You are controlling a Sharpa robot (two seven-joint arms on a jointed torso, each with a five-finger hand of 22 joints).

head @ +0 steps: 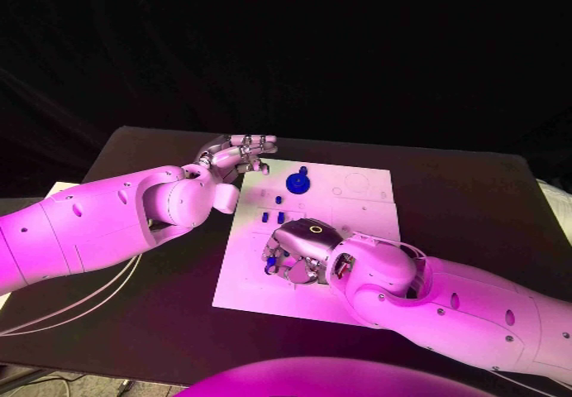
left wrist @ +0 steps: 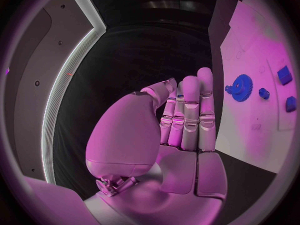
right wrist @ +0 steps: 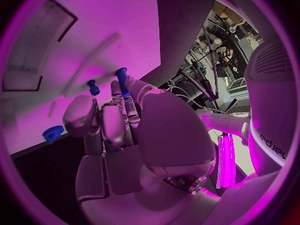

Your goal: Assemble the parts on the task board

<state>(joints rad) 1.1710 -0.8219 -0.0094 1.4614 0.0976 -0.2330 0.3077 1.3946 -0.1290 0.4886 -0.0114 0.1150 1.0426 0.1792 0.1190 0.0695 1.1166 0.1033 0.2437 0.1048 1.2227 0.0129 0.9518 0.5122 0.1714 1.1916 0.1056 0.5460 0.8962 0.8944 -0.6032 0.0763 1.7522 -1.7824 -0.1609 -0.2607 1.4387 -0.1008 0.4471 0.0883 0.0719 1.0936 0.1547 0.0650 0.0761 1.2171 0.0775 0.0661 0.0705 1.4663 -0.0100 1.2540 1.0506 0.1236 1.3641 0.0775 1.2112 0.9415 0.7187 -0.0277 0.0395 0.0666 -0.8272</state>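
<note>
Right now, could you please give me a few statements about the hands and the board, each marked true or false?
1. The right hand is over the task board. True.
2. The left hand holds the blue gear. False: it holds nothing, and the gear lies on the board apart from it.
3. The left hand's fingers lie straight together. True.
4. The task board hangs off the black table. False: it lies flat on the table.

Head view: looks down from above onto the black table (head: 477, 198) and white task board (head: 358, 207). Left wrist view: sits close behind the left hand (left wrist: 181, 120), beside the board's edge. Right wrist view: close behind the right hand (right wrist: 119, 130), facing the board. All share the board.
</note>
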